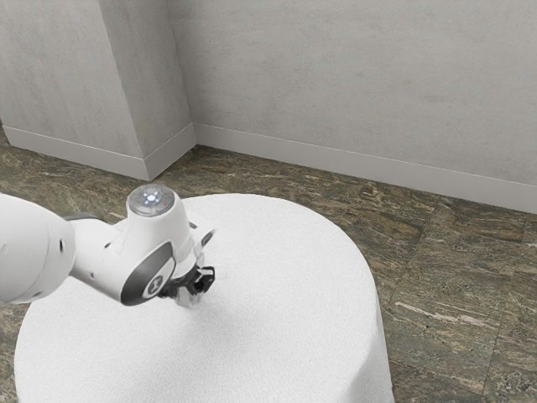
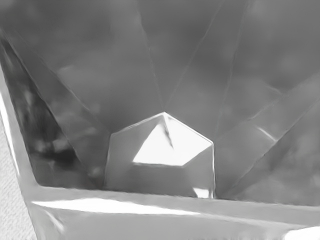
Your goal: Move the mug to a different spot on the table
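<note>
— Toward the exterior view's left on the round white worktop (image 1: pixel 294 319), what?
— White arm (image 1: pixel 92 252), coming in from the exterior view's left, wrist bent steeply down over the textured surface. Round cap (image 1: pixel 152 200) with a small bluish light atop the nearest joint, dark grey band just below on the wrist.
— And the mug?
— Directly under the hand. Mug (image 1: pixel 191 297): small, pale, glassy, well in from the worktop's edge, about midway across it in the exterior view. Probably resting on the surface rather than hanging above it; hard to judge with the hand crowding over it.
— Fingers?
— Black fingers (image 1: pixel 194 287), pointing straight down, right at the mug's top. Closed or apart? Cannot tell: masked by the wrist housing and by the mug. Same for any hold on the mug.
— From the wrist view?
— Looks straight down into the mug (image 2: pixel 160 150). Grey faceted walls, slanting inward to a small angular floor with one bright facet. Pale band of rim just under the hand, lit along its top. Beyond that rim, at one side, a sliver of the textured white worktop (image 2: pixel 5 200).
— Surroundings?
— Dark veined stone floor (image 1: pixel 453 252) all round the worktop. Plain grey walls (image 1: pixel 352 75) behind, pale baseboard (image 1: pixel 361 168) along their foot, one wall corner jutting forward at the exterior view's upper left.
</note>
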